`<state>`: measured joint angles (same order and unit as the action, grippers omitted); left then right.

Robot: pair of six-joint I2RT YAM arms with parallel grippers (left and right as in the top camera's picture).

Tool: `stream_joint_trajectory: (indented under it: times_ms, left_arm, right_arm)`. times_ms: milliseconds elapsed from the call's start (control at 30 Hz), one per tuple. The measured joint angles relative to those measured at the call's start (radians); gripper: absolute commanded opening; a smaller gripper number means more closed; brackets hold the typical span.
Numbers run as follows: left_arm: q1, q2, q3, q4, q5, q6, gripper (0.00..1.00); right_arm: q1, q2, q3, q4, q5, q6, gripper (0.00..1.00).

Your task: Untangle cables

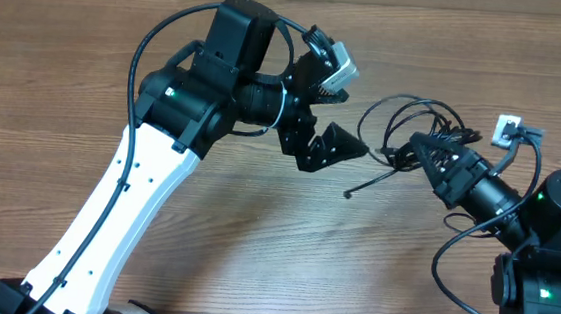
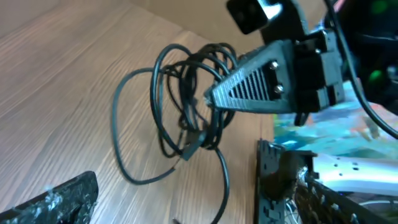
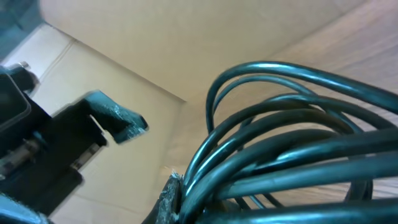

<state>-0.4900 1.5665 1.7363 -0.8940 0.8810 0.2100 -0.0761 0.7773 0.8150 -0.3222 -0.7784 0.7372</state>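
From the right gripper (image 1: 414,147) outward, the nearest thing is the cables (image 2: 186,93) themselves. Its jaws are clamped tight on the coiled bundle and pinch several strands together at the edge closest to it. Just past its fingertips the coils fan out over the wooden table (image 1: 254,235). An outer loop (image 2: 121,124) lies widest on the side away from this gripper, and a loose tail (image 2: 222,180) trails out of the tangle to a small plug (image 1: 348,192). Farther on, facing the bundle from the opposite side, the left gripper (image 2: 177,165) hangs with its fingers spread wide and holds nothing. The tail lies just in front of its gap.

The step in hand looks like passing the bundle from the right gripper to the left. The left gripper would do best to close on the coiled bundle itself. It should then hold the bundle while the right jaws open and let go.
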Motion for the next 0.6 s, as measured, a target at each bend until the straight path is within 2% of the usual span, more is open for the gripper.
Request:
stream_joint_trajectory:
  times_ms: [133, 233, 600]
  left_arm:
    - [-0.014, 0.007, 0.0, 0.003, 0.036, 0.045, 1.0]
    - [-0.055, 0.008, 0.0, 0.006, 0.011, 0.068, 1.0]
    - [-0.206, 0.008, 0.0, 0.06, -0.23, 0.086, 1.0]
  right_arm:
    - [0.0, 0.0, 0.0, 0.029, -0.01, 0.097, 0.04]
    - [0.0, 0.0, 0.0, 0.069, -0.027, 0.171, 0.04]
    - [0.0, 0.0, 0.0, 0.12, -0.067, 0.238, 0.04]
